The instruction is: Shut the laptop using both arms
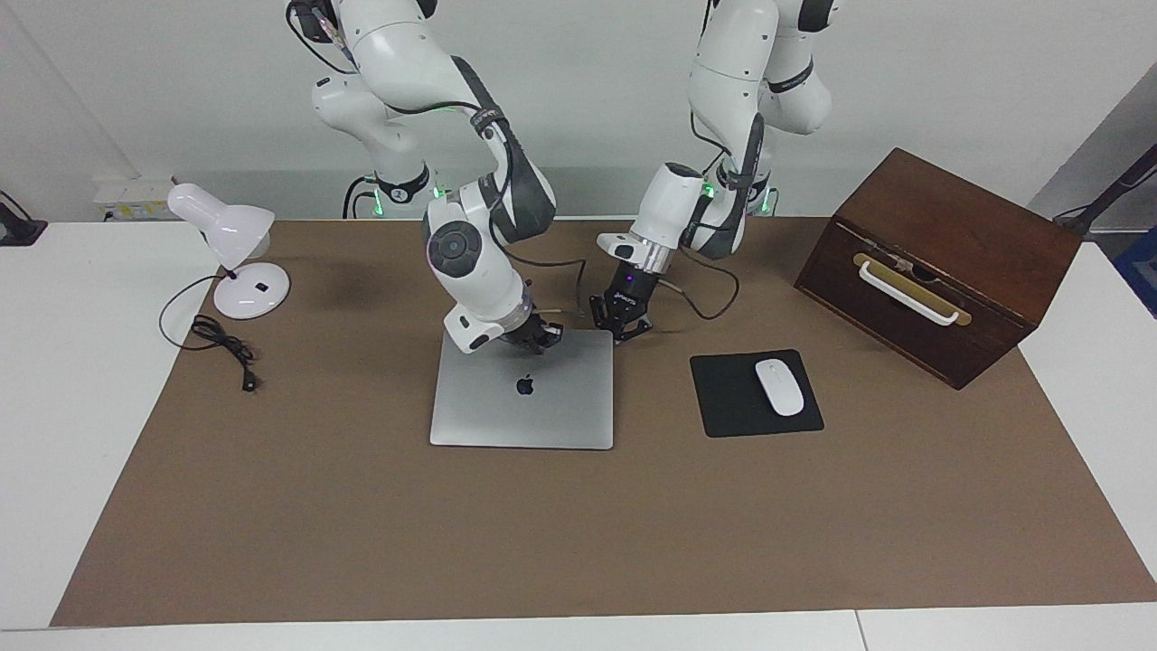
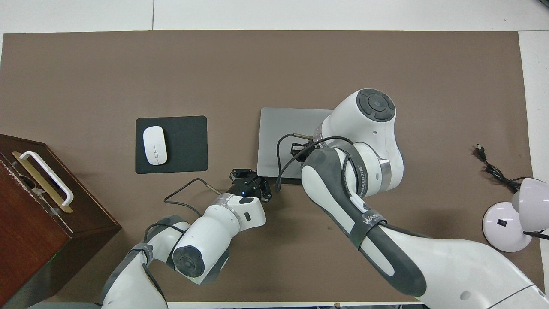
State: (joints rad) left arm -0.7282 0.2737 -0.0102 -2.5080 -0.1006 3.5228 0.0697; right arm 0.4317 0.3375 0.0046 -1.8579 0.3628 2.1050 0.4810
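— Right small black finger gripper (image 1: 542,342)?
— Pinched together, low over the robot-side edge of the slim silver-grey metal laptop (image 1: 522,398) — lid down flat, smooth, dark apple logo up, mid brown table mat (image 1: 578,524).
— Left small black finger gripper (image 1: 620,330)?
— Pinched together too, at the laptop's robot-side corner, toward the flat black rectangular mouse pad (image 1: 756,393) with glossy white oval mouse (image 1: 779,386).

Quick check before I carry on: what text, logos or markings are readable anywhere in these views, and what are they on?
Apple logo, no words: on the laptop lid.
"WAN...", rest unreadable: strap on the right arm, overhead view.
Small white lettering on the left gripper body: too small to read.
Nothing else legible.
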